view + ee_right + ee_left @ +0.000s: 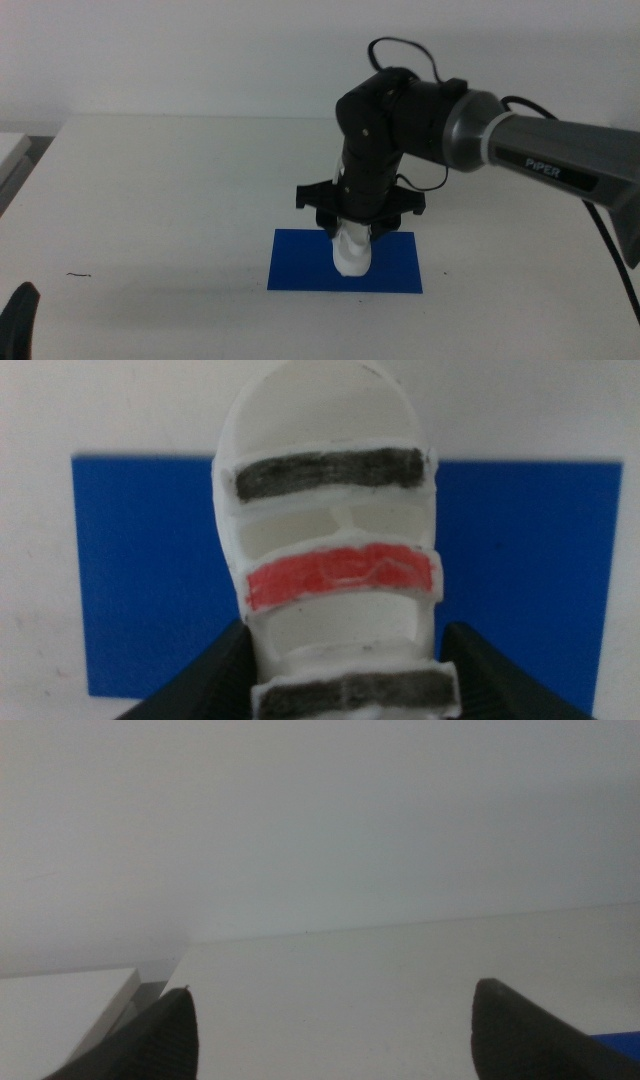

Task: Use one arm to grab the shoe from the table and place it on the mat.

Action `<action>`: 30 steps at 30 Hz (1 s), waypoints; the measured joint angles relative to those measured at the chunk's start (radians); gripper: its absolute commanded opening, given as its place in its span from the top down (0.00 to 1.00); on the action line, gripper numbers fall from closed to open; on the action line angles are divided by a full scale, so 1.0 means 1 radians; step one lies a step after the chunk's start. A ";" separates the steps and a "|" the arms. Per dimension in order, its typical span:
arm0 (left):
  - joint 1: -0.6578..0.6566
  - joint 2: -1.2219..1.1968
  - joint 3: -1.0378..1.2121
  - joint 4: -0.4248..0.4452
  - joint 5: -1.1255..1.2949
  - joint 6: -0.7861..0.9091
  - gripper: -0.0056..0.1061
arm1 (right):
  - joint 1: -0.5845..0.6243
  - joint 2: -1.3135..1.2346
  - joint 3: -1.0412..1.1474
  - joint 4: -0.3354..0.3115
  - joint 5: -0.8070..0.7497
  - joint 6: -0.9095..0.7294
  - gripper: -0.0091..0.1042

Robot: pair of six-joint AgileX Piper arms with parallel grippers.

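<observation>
While clamped between the right gripper (pixel 345 670), the shoe (pixel 330 550) overlaps the mat (pixel 140 570)

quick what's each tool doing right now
Left tool: open, holding nothing, waiting at the table's near-left edge.
Right tool: shut on the shoe, above the mat.

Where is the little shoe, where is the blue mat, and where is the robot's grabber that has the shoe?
shoe (pixel 330 575): right wrist view, on its red strap.
mat (pixel 300 262): middle view, on its bare left part.
right gripper (pixel 355 228): middle view, between the jaws at the shoe's top.
</observation>
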 measured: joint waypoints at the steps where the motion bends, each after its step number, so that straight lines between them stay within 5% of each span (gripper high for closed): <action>1: 0.000 0.000 0.000 0.000 0.000 0.000 0.11 | 0.005 0.005 0.000 0.001 0.005 -0.011 0.91; 5: 0.000 0.000 0.000 0.000 0.000 0.000 0.11 | 0.015 0.010 0.000 0.001 0.013 -0.247 0.91; 10: 0.000 0.000 0.000 0.000 0.000 0.000 0.11 | 0.019 0.015 -0.002 0.043 0.061 -1.070 0.91; 13: 0.000 0.000 0.000 0.000 0.000 0.000 0.11 | 0.019 0.021 -0.002 0.045 0.071 -1.296 0.91; 25: 0.000 0.000 0.000 0.000 0.000 0.000 0.11 | 0.019 0.054 -0.002 0.025 0.019 -1.377 0.89; 27: 0.000 0.000 0.000 0.000 0.000 0.000 0.11 | 0.019 0.067 -0.002 0.023 0.011 -1.377 0.81; 30: 0.000 0.000 0.000 0.000 0.000 0.000 0.11 | 0.017 0.076 -0.002 0.021 0.007 -1.377 0.56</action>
